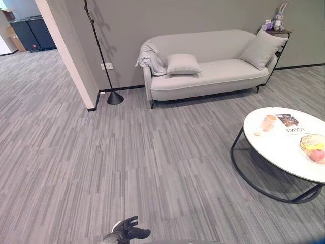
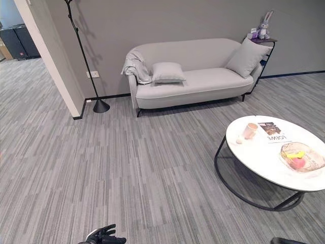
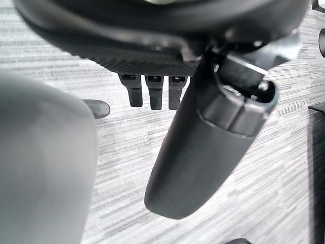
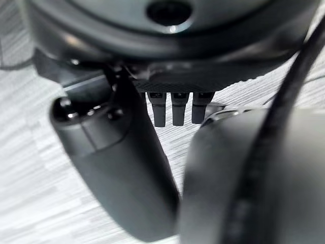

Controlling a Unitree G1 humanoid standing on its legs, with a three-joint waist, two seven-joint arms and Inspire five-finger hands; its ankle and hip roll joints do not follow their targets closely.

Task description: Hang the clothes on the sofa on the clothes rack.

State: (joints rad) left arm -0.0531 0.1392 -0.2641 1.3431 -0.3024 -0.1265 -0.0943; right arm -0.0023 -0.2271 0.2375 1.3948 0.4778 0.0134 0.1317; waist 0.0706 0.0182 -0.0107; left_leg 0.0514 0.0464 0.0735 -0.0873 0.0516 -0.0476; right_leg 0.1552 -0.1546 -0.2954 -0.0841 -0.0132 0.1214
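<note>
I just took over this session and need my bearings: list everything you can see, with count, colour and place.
sofa: one, light grey, against the far wall
clothes: one grey bundle, draped over the sofa's left arm
cushions: two, grey, one at each end of the seat
clothes rack: one, black pole on a round base, left of the sofa
side shelf: one, dark, right of the sofa, toy rabbit on top
round table: one, white top, black frame, near right; holds cup, magazine, bowl
left hand: dark, open, low at the bottom edge
right hand: dark, open, above the floor
</note>
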